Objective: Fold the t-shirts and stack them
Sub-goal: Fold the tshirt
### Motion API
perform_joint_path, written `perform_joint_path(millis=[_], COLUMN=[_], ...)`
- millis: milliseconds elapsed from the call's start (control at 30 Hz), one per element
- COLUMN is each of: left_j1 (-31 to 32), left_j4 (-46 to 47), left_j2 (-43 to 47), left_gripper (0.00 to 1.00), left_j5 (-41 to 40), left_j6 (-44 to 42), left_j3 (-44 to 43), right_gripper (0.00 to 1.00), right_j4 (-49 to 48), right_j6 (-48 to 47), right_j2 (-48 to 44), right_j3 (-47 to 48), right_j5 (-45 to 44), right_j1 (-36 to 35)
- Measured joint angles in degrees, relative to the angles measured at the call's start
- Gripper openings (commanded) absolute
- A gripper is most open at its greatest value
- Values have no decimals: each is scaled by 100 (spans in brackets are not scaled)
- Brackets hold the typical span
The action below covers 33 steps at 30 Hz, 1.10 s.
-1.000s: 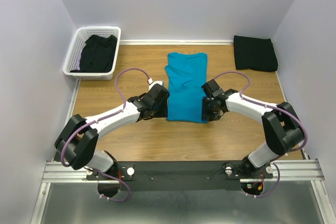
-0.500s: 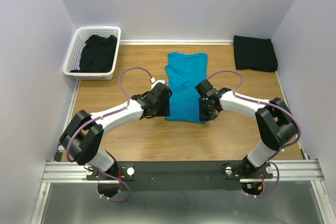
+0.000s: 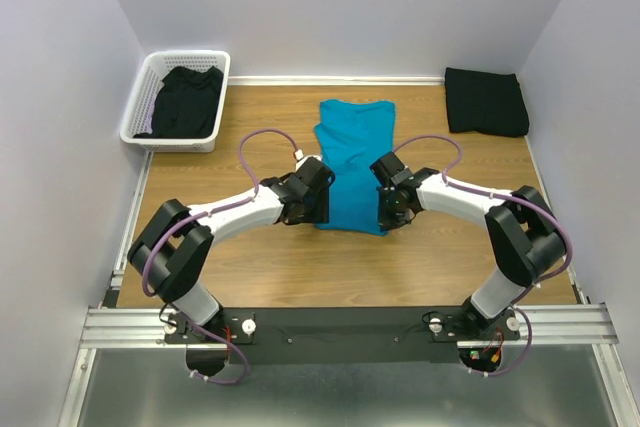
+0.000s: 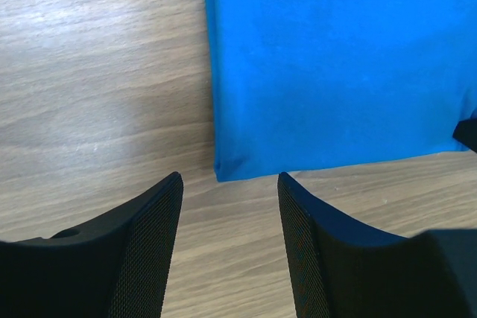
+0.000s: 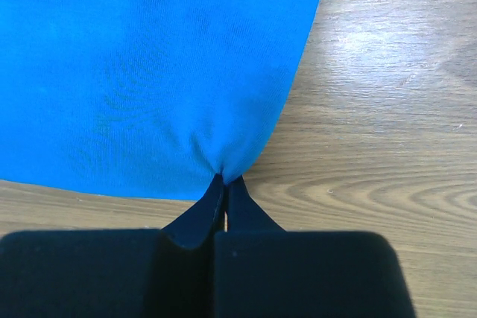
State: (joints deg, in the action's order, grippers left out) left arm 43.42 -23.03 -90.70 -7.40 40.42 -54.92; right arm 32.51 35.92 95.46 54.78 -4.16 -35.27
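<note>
The teal-blue t-shirt (image 3: 353, 162) lies lengthwise on the wooden table, sides folded in, neck at the far end. My right gripper (image 3: 385, 219) is shut on its near right corner; the right wrist view shows the teal-blue t-shirt (image 5: 149, 65) puckered into the closed fingertips (image 5: 226, 180). My left gripper (image 3: 312, 215) is open and empty just short of the near left corner; in the left wrist view the fingers (image 4: 160, 206) straddle bare wood below the shirt's corner (image 4: 223, 171). A folded black t-shirt (image 3: 486, 101) lies at the back right. Another black t-shirt (image 3: 185, 99) is in the basket.
A white lattice basket (image 3: 141, 97) stands at the back left, partly off the table's left edge. White walls close in the table on three sides. Purple cables loop above both forearms. The arm bases sit on a rail at the near edge.
Both grippers have moved inward to the shirt's near corners. The right one has pinched its corner. The near hem has narrowed slightly.
</note>
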Motion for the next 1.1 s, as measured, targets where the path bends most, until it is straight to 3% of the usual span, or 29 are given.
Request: perform_joint_path(millis=[1100], left_j1=[111], left_j4=[-732], left_j2=[-1178], left_gripper=[51], left_j5=[-105], left_j6=[-223], left_j3=[-920], right_gripper=[1], right_j4=[-79], right_j6=[-175], right_j2=[-48], right_j3=[-46], right_j5=[17], right_j1=[-4])
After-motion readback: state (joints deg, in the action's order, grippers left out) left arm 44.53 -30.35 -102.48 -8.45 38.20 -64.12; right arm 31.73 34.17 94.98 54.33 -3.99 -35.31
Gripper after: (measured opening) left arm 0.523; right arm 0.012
